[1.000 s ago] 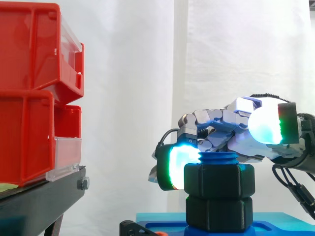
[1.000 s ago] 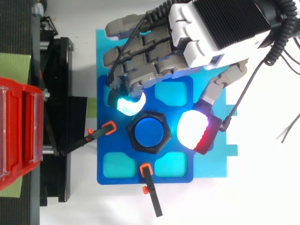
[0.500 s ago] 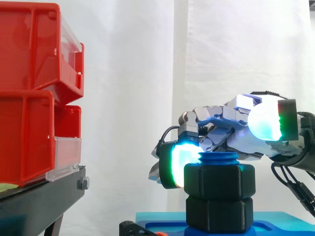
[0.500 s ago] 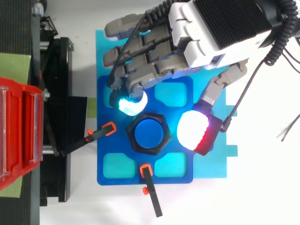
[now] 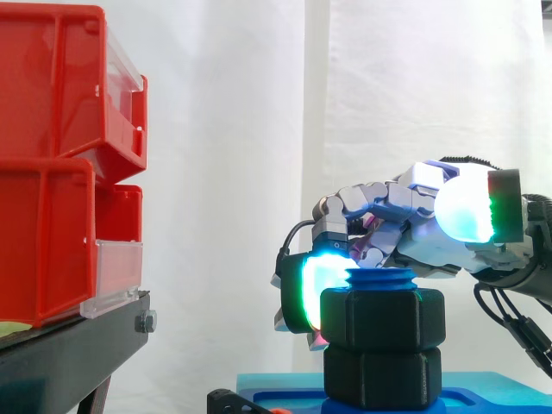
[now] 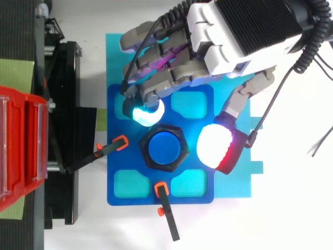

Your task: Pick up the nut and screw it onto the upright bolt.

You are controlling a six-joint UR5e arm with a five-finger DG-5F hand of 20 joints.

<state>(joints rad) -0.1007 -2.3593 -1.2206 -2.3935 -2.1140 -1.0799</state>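
White curtain behind. Black hexagonal nut (image 5: 382, 317) on blue threaded bolt (image 5: 381, 278), lower centre; hand (image 6: 229, 36) straddles it wide, presumably to twist.

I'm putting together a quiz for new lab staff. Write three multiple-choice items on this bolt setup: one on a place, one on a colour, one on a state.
1. Where is the nut relative to the bolt?
A) lying loose beside it
B) ringed around it
C) held in the air above it

2. What colour is the bolt's thread?
A) blue
B) red
C) white

3. How does the bolt stand?
A) lying flat
B) tipped far over
C) upright, with its top thread above the nut

Answers:
1 B: the top view shows the black nut ringing the bolt, and the side view shows it above a second black hex piece.
2 A: blue thread shows in both views.
3 C: the side view shows the bolt vertical, with thread clear of the nut's top.
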